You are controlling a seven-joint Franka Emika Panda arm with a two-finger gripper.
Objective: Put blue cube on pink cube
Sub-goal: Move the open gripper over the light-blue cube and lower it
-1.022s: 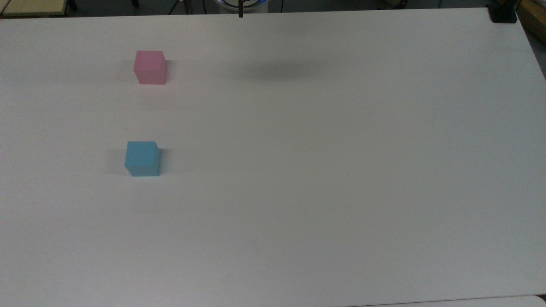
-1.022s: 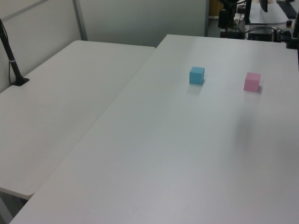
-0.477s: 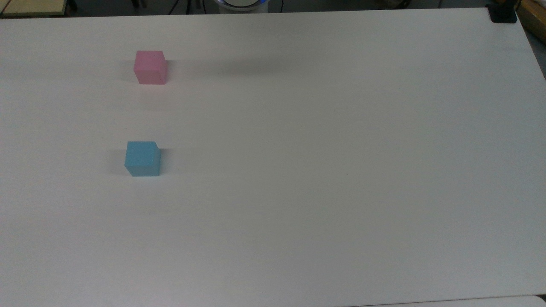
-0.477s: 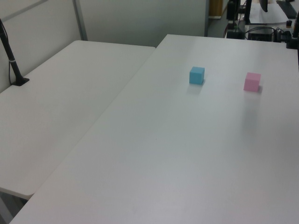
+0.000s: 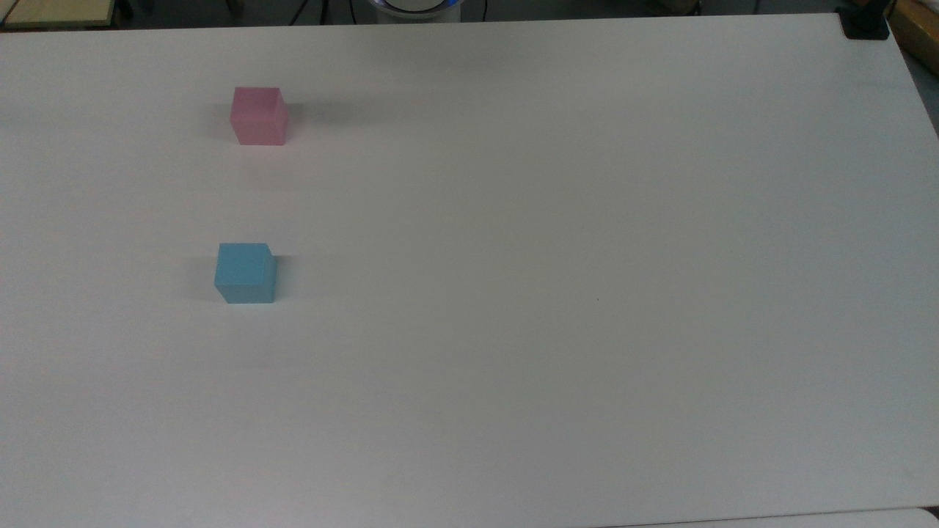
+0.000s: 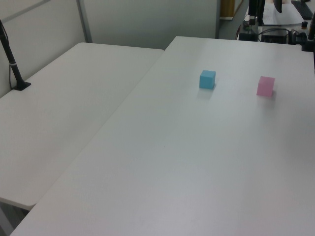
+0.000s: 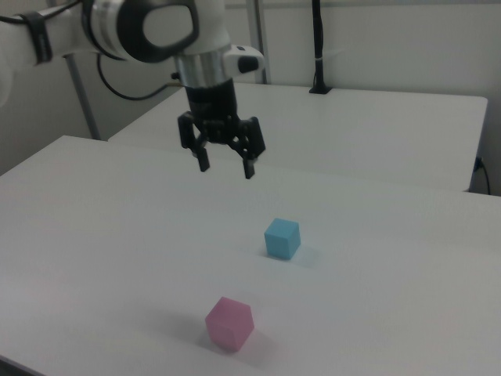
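A smooth white bench [image 5: 557,293] carries two plain, matte, unmarked cubes set well apart. The blue cube [image 5: 246,273] sits left of centre in the top view; the pink cube [image 5: 258,115] lies at the view's upper left. In the right view's upper middle, a black two-fingered claw [image 7: 226,167] hangs spread wide, gripping nothing.

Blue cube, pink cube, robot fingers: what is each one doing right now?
blue cube: flat on the table, apart from the pink one, not held.
pink cube: flat on the table, nothing on top.
gripper: fingers open, holding nothing, up in the air above the table.
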